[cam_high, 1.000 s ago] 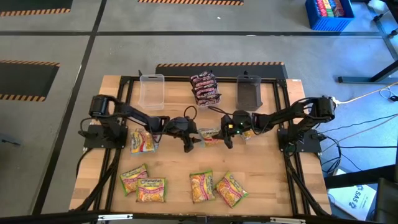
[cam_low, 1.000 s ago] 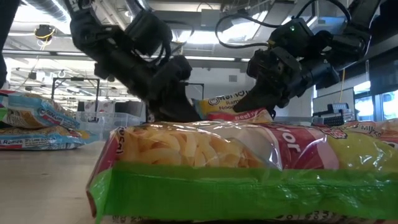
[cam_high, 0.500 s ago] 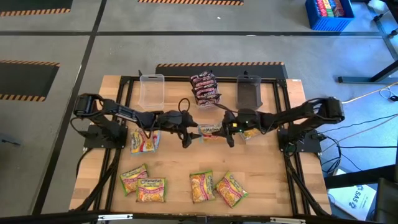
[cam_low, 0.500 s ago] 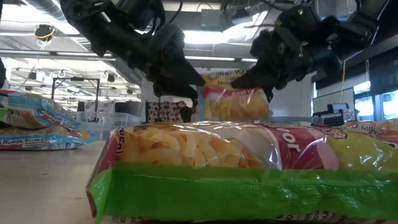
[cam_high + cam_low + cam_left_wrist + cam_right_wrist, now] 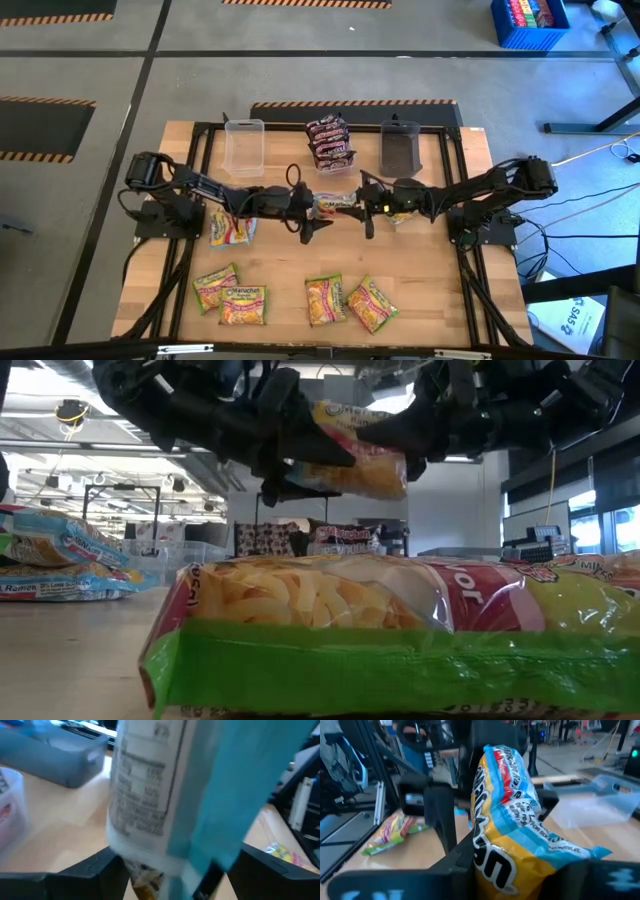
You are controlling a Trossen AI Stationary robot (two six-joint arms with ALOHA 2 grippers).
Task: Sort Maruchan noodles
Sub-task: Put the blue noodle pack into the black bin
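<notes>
One yellow-orange, blue-edged noodle packet (image 5: 337,203) hangs in the air at the table's middle, between both grippers. My left gripper (image 5: 310,208) is still closing on its left end and my right gripper (image 5: 366,207) is shut on its right end. In the low view the packet (image 5: 352,460) floats well above the tabletop. A stack of dark maroon-red packets (image 5: 330,143) lies at the far edge. Several yellow-green packets (image 5: 243,303) lie flat along the near edge. My left gripper has the packet's left end (image 5: 135,855) between its two fingers, coming level from the table's left. The printed back and blue edge stand up past the fingers. The packet is lifted clear of the table. My right gripper pinches the packet's right end (image 5: 490,865) between its two fingers, coming level from the table's right. The packet stands up beyond the fingers, its yellow-and-blue front toward the camera, clear of the table.
A clear tub (image 5: 243,145) and a dark grey tub (image 5: 400,148) flank the maroon stack at the far edge. One packet (image 5: 230,227) lies under the left arm and another (image 5: 405,213) under the right arm. Bare wood lies between the arms and the near row.
Both grippers have risen together at the table's middle. The yellow-orange packet, low by the table a second ago, is now lifted clear and carried high between them.
</notes>
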